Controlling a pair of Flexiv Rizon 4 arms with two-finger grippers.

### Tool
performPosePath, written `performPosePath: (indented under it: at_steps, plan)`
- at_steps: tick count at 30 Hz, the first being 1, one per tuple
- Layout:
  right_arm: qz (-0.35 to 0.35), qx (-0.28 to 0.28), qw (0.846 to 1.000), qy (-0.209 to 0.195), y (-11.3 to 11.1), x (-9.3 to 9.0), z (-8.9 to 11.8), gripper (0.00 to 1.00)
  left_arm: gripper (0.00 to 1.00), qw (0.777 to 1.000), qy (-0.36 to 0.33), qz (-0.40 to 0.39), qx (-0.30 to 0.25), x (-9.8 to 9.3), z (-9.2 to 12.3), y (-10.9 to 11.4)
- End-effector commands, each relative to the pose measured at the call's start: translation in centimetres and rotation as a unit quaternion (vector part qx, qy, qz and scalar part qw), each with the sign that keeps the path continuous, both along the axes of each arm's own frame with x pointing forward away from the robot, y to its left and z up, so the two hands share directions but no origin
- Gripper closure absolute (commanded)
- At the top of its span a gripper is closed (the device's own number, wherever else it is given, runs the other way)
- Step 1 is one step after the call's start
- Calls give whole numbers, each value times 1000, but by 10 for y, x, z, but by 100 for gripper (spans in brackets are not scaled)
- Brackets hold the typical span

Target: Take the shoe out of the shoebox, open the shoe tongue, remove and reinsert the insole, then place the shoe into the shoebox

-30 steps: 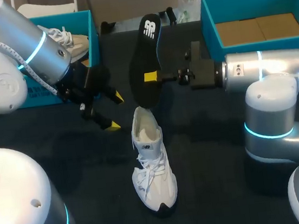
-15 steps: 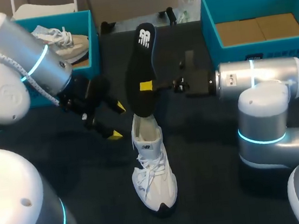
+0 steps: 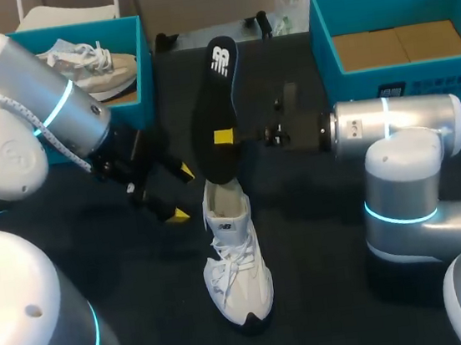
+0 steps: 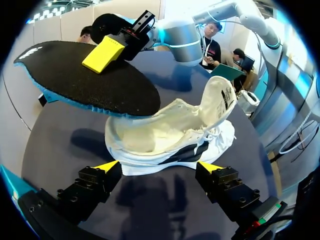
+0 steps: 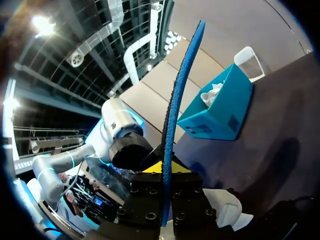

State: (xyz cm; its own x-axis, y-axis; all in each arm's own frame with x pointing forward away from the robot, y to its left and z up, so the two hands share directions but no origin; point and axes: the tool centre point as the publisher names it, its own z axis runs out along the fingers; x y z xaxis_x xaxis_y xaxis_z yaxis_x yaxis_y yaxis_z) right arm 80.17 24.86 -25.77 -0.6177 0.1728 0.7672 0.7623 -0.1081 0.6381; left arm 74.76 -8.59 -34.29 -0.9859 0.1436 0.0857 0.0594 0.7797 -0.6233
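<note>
Insole: black, blue-edged, thin. Held face up and tilted above the white shoe, its lower end at the shoe's mouth. Likely light and bendy, and apt to buckle if pushed endwise, so best gripped mid-length. Right tool: clamped on the insole's middle. Left tool: spread wide, empty, beside the heel. Shoe: standing on its sole on the desk; soft upper, probably tips easily.

Head view: the insole covers the far finger of the right gripper, only one yellow tip shows. The left arm blocks part of the left shoebox. Right wrist view, the shoe sits mostly under the gripper body.
</note>
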Motion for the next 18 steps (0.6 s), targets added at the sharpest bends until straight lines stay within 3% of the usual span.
performPosePath:
  at_steps: [1, 12, 18]
  plan:
    - [26, -11, 1000, -7, 6, -1, -10, 100, 0, 1000, 17, -19, 5, -3, -5, -7]
    - [26, -11, 1000, -7, 6, -1, -10, 100, 0, 1000, 15, -19, 8, -4, -7, -9]
    - [31, -3, 999, -26, 2, 5, -20, 100, 0, 1000, -4, 14, 8, -9, -15, -16]
